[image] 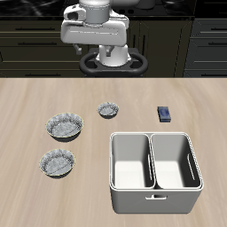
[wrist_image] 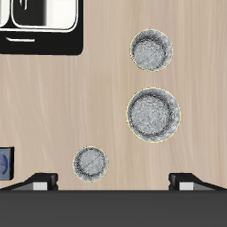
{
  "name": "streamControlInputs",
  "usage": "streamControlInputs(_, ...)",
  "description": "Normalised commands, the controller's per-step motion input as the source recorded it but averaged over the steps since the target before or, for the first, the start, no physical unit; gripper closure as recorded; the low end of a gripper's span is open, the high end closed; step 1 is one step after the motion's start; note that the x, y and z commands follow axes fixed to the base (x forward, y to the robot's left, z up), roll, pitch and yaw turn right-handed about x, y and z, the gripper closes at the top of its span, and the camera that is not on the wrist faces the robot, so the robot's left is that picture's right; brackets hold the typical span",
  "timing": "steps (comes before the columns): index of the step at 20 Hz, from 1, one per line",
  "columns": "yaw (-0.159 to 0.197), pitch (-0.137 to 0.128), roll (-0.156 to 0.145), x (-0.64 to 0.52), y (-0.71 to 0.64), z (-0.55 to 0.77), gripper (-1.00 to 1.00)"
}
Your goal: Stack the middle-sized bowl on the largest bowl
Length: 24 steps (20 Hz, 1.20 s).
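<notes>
The largest bowl (image: 65, 126) is mottled grey-white with a pale yellowish rim and sits on the wooden table; it also shows in the wrist view (wrist_image: 153, 113). The middle-sized bowl (image: 58, 163) stands apart from it, nearer the table's front edge, and shows in the wrist view too (wrist_image: 152, 49). Both are empty. My gripper (image: 112, 55) hangs high over the table's back edge, far from both bowls. In the wrist view the gripper (wrist_image: 113, 182) is open and holds nothing, with its fingertips (wrist_image: 40, 181) set wide apart.
A much smaller mottled bowl (image: 108, 110) (wrist_image: 90, 161) sits farther back, beside the largest bowl. A white two-compartment bin (image: 153, 168) (wrist_image: 40, 22) stands near the front edge. A small blue box (image: 165, 113) (wrist_image: 4, 164) lies behind the bin.
</notes>
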Motion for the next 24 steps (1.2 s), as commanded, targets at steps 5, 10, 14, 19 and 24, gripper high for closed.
streamControlInputs(5, -0.055, -0.006, 0.012, 0.41, -0.29, 0.09, -1.0)
streamControlInputs(10, 0.024, -0.006, 0.011, 0.22, -0.16, 0.09, -1.0)
streamControlInputs(14, -0.022, 0.037, 0.005, 0.3, -0.24, 0.02, -1.0)
streamControlInputs(19, -0.015, 0.017, -0.029, 0.28, -0.22, -0.03, -1.0)
streamControlInputs(24, -0.003, 0.003, -0.025, 0.25, -0.24, 0.02, -1.0)
